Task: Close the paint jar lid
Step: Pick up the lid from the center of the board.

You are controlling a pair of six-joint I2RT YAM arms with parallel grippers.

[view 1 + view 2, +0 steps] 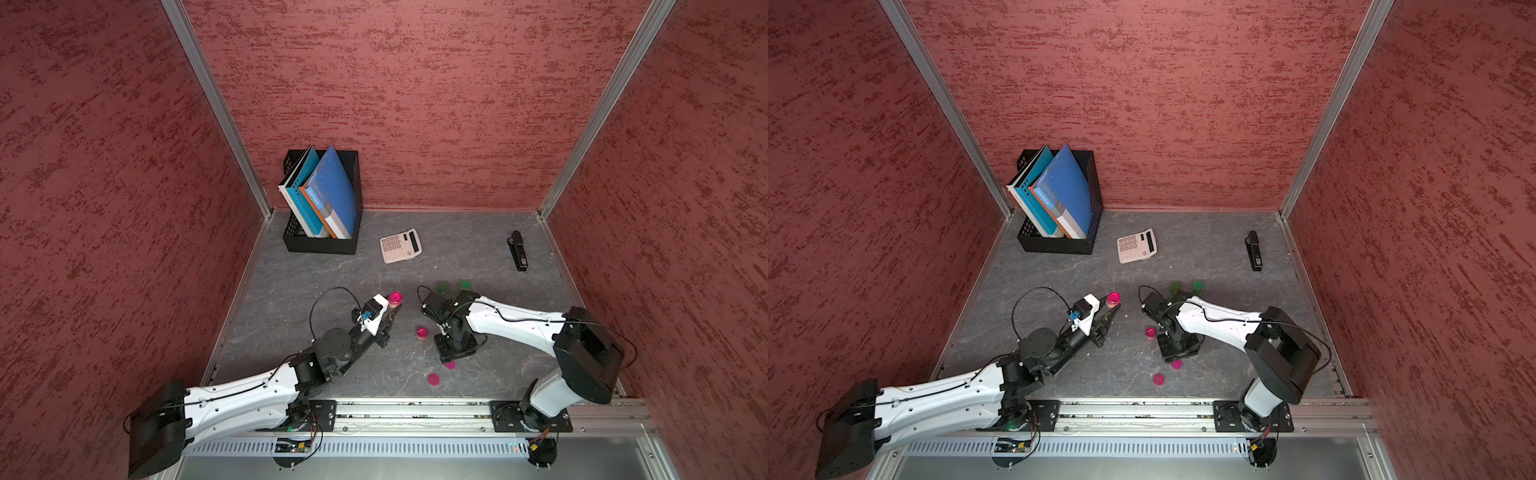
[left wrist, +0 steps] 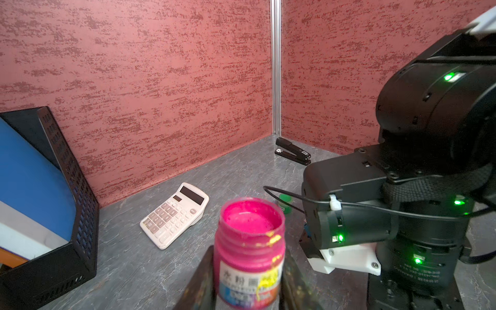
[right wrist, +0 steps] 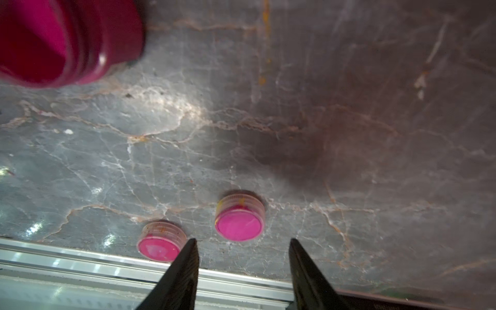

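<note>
- Grey tabletop (image 1: 282, 282) is sitting boxed in by red walls (image 1: 415, 104).
- I am watching the left gripper (image 2: 249, 271) clenching the jar (image 2: 251, 233), which is standing upright and uncapped with pink paint inside.
- Right gripper (image 3: 243, 240) is pointing down, spread and empty.
- Near lid (image 3: 239, 220) is lying flat just beyond its gap, with the other lid (image 3: 161, 245) beside one finger.
- Right arm is sitting nearer both, I judge.

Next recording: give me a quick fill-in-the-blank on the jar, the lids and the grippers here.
The left gripper is shut on an uncapped ____ paint jar.
____ loose pink lids lie on the table by the right gripper.
The right gripper is ____, nothing between its fingers.
The white calculator lies between the black file holder and the black ____.
Missing: pink; two; open; stapler.
</note>
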